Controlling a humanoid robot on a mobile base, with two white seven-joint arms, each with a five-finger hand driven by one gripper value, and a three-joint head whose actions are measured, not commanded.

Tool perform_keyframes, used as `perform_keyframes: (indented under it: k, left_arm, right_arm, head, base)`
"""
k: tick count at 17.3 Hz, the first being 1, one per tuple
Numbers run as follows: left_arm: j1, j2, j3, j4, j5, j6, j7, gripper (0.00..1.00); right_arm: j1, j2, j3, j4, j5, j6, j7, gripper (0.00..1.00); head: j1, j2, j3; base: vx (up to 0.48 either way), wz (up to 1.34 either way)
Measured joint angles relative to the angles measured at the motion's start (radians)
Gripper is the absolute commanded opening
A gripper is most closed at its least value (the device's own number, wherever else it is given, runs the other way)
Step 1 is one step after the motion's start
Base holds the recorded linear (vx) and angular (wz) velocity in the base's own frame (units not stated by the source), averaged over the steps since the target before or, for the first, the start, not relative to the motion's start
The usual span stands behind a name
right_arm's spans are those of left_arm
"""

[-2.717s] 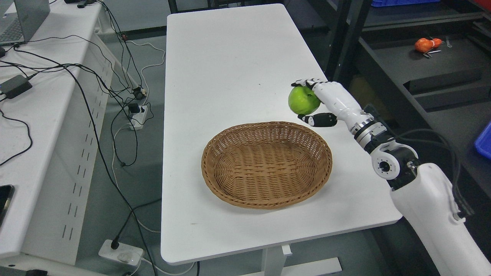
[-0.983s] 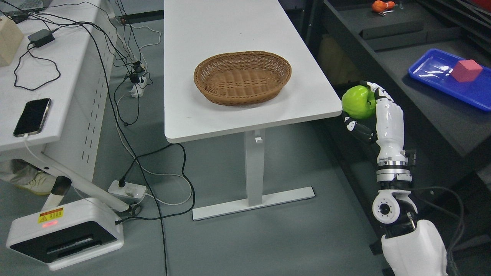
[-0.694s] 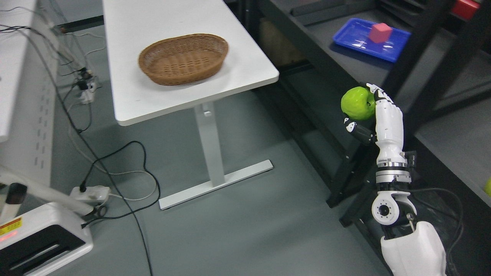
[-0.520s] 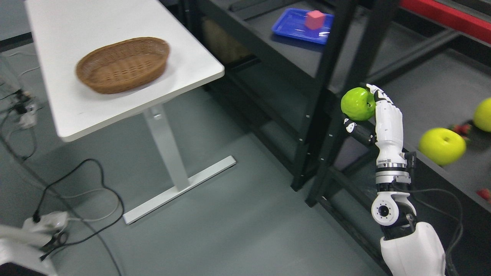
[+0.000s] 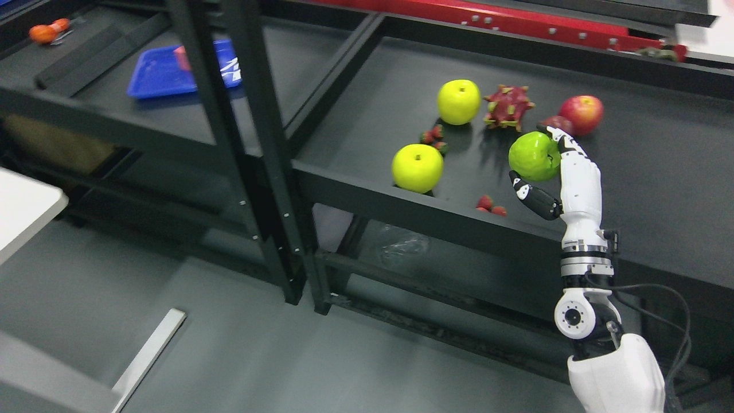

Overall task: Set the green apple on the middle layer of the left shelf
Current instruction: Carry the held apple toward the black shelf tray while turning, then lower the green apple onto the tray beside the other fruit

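The green apple [image 5: 534, 156] is in the right hand [image 5: 559, 172], held up in the air in front of a black shelf [image 5: 659, 172]. The white fingers [image 5: 565, 143] curl around its right side and the dark thumb [image 5: 533, 198] sits just under it, so the grip is closed on the fruit. The apple covers most of the fingertips, and it is hard to say how many of them touch it. The white forearm rises upright from the lower right corner, where it is cut off by the picture edge.

On the shelf board behind the apple lie two yellow apples [image 5: 417, 167], one near the front rim and one further back. Beside the far one is a dragon fruit [image 5: 507, 106], and more to the right a red apple [image 5: 581, 113], with a dark reddish thing next to it that is partly hidden by the fingers. Small strawberries [image 5: 491, 205] lie near the front rim.

On the neighbouring shelf to the left a blue tray [image 5: 160, 77] is partly hidden by a black post [image 5: 252, 149]; something pink on it is almost fully covered. At the far left edge a white table corner [image 5: 26, 209] is cut off.
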Motion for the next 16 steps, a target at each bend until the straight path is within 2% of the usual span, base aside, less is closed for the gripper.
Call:
perform_keyframes:
  k: [9, 16]
  left_arm:
    - [0.0, 0.0, 0.0, 0.0, 0.0, 0.0, 0.0, 1.0]
    - [0.0, 0.0, 0.0, 0.0, 0.0, -0.004, -0.001, 1.0]
  right_arm:
    - [0.003, 0.0, 0.003, -0.001, 0.0, -0.002, 0.001, 0.0]
    - [-0.042, -0.004, 0.071, 0.005, 0.006, -0.022, 0.148, 0.01]
  head:
    - [0.0, -0.001, 0.0]
    - [0.0, -0.001, 0.0]
  base:
    - [0.187, -0.8]
    - [0.13, -0.39]
